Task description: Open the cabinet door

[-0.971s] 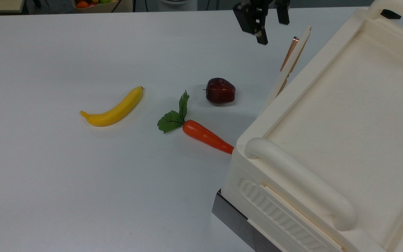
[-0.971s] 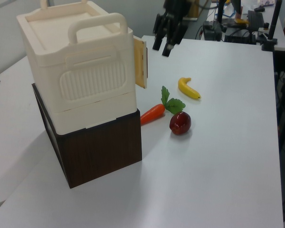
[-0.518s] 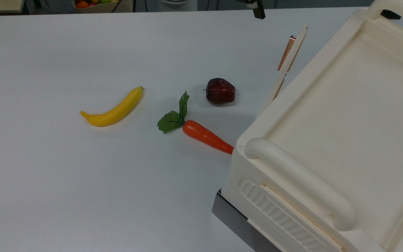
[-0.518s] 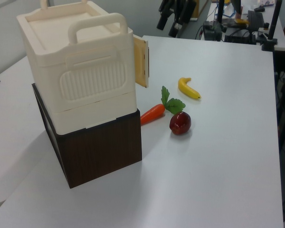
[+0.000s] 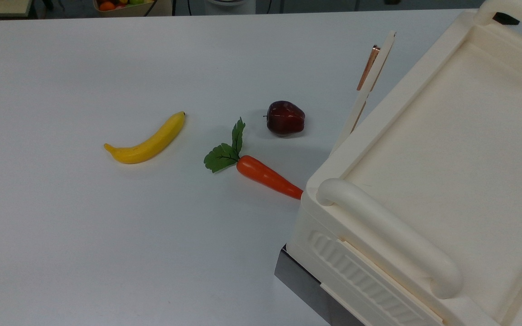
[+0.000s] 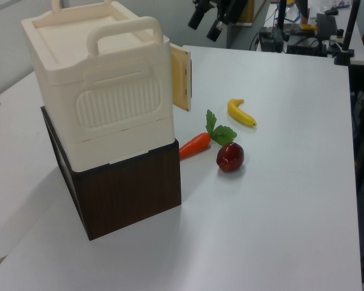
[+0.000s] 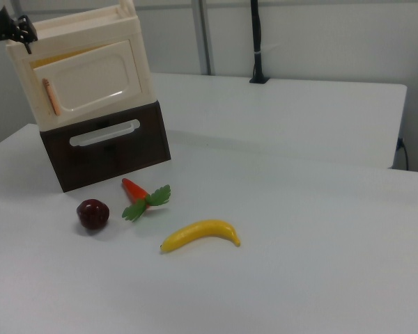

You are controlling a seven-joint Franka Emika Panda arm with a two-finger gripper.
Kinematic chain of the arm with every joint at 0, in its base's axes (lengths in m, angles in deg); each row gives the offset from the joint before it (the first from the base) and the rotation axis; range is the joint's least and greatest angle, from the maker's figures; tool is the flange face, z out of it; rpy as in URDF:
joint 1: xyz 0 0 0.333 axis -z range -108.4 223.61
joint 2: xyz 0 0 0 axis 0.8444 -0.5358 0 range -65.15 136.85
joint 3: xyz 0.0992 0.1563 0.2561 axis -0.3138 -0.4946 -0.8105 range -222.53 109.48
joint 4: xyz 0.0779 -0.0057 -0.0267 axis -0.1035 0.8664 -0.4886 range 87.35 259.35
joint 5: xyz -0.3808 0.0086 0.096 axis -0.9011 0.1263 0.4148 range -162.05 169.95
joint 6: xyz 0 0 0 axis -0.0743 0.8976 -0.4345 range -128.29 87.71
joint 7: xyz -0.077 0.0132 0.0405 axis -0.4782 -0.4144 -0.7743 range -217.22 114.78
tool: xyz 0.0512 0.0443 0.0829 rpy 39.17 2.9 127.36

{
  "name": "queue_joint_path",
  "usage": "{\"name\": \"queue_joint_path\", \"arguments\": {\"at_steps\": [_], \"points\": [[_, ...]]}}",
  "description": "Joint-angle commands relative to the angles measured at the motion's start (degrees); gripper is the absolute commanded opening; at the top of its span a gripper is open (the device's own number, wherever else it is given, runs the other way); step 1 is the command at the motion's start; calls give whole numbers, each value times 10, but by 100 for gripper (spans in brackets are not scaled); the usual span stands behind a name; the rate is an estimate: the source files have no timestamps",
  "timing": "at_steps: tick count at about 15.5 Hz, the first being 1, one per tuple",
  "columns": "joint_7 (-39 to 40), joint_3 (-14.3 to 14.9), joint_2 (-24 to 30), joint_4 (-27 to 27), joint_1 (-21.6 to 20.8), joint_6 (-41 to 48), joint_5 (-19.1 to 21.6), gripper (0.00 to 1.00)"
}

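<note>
On the white table (image 5: 61, 249) lie three pieces of toy food: one yellow banana (image 5: 147, 141), one carrot (image 5: 261, 174) with green leaves, and one dark red apple (image 5: 285, 117). Toward one corner of the table stands one cream cabinet (image 6: 103, 85) on one dark brown base (image 6: 124, 194). The cabinet carries two thick rounded tube handles (image 5: 392, 235) on its top, one cabinet door (image 7: 90, 78) with one copper-coloured bar handle (image 7: 51, 97), and one ribbed side panel (image 6: 118, 100). The base has one white drawer handle (image 7: 104, 133).

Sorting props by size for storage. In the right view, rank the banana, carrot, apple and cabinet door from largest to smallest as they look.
1. cabinet door, though it sits farthest back
2. banana
3. carrot, leaves included
4. apple, shorter than the carrot yet rounder, so these two run close
</note>
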Motion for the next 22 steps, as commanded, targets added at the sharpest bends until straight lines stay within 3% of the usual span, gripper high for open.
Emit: {"name": "queue_joint_path", "arguments": {"at_steps": [1, 9, 17, 22], "points": [[-12, 2, -21, -2, -19, -40, -5, 100], [-12, 8, -40, 16, -11, -43, -14, 100], [-25, 12, -31, 27, 47, -16, -14, 100], [-34, 56, -20, 27, 55, 26, -32, 100]]}}
